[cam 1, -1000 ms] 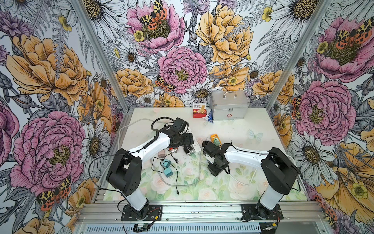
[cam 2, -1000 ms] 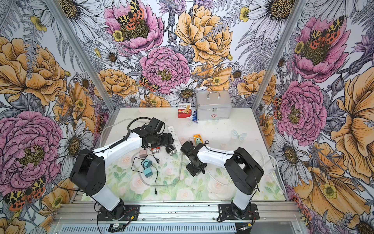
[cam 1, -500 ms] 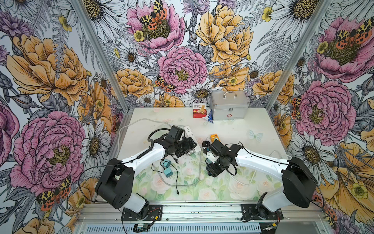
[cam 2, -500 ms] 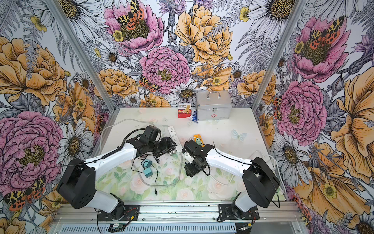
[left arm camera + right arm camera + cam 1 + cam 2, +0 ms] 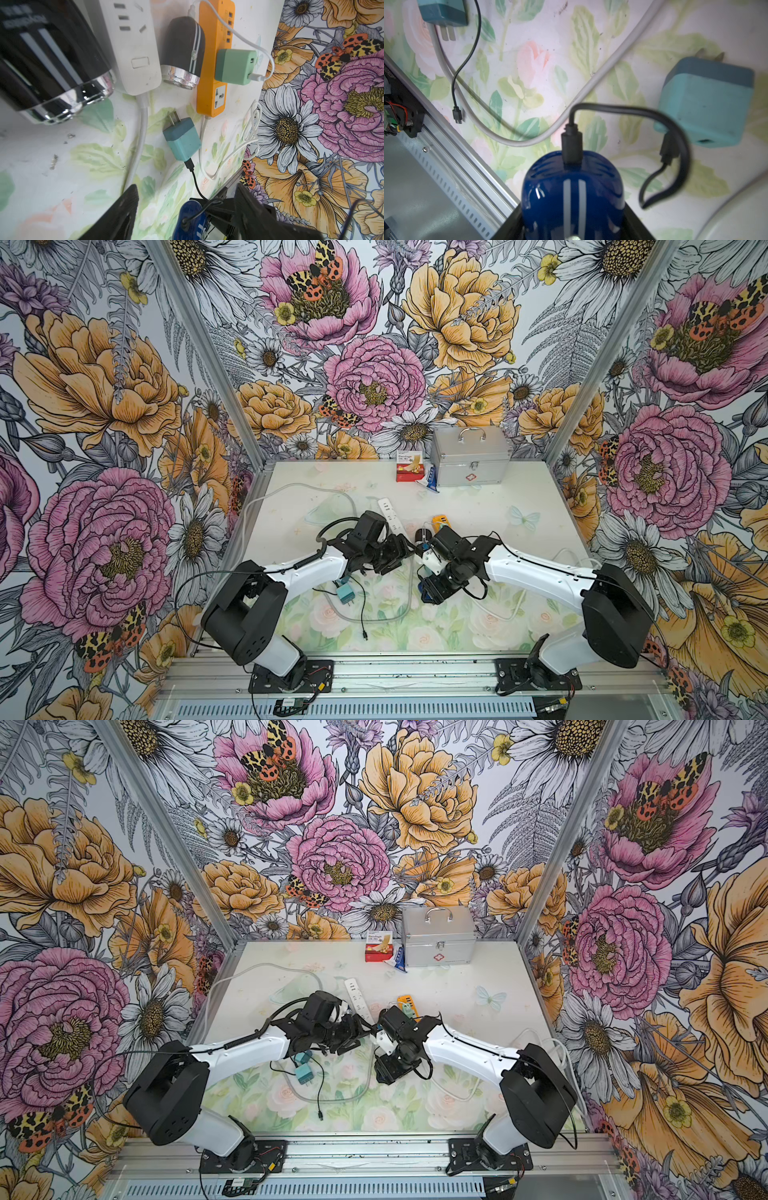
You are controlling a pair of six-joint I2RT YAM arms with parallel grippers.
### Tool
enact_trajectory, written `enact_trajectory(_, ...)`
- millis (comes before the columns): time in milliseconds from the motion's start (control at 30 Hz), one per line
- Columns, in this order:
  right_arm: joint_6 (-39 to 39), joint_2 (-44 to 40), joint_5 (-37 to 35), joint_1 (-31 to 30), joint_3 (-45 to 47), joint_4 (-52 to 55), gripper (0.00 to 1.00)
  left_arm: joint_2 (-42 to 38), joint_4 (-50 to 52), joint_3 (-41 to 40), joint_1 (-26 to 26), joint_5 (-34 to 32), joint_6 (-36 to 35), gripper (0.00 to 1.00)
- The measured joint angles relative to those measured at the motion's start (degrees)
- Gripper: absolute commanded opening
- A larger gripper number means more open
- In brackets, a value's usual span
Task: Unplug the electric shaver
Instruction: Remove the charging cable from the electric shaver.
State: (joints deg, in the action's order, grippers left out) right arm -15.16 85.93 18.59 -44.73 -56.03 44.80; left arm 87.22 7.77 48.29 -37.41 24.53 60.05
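Note:
My right gripper (image 5: 572, 232) is shut on a glossy blue electric shaver (image 5: 571, 187) and holds it just above the mat at the table's middle (image 5: 428, 595). A black cable plug (image 5: 571, 143) sits in the shaver's end. The cable runs to a teal charger (image 5: 182, 138) lying on the mat. My left gripper (image 5: 187, 207) is open beside the right one in both top views (image 5: 405, 558) (image 5: 359, 1036). The shaver's plugged end (image 5: 189, 220) lies between its black fingers (image 5: 122, 214) without touching them.
Two black shavers (image 5: 182, 52) (image 5: 41, 58) lie by a white power strip (image 5: 390, 516) and an orange strip (image 5: 214, 62) carrying a green charger (image 5: 234, 66). A second teal charger (image 5: 443, 10) trails a loose black cable. A metal case (image 5: 471, 460) and red box (image 5: 409, 470) stand at the back.
My left gripper has moved right and forward to the shaver's plugged end, and its jaws have narrowed a little. The right gripper kept its hold on the blue shaver.

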Motion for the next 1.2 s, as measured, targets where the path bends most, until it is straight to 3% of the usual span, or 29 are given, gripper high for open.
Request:
enact_trajectory(633,-3.1,-1.1,4.9,0.9,0.1,-0.3,0.33,-1.4,-3.0,-4.6,-3.8,2.4,-0.6,0.67)
enact_trajectory(800,-3.3,-1.6,5.1,0.9,0.1,-0.4,0.33,-0.6,-5.0,-4.6,-3.9,3.7,-0.4,0.6)
enact_trajectory(1200,-3.3,-1.9,5.1,1.3,0.1,-0.4,0.33,4.3,-6.6,-1.8,-4.9,6.2,-0.5,0.3)
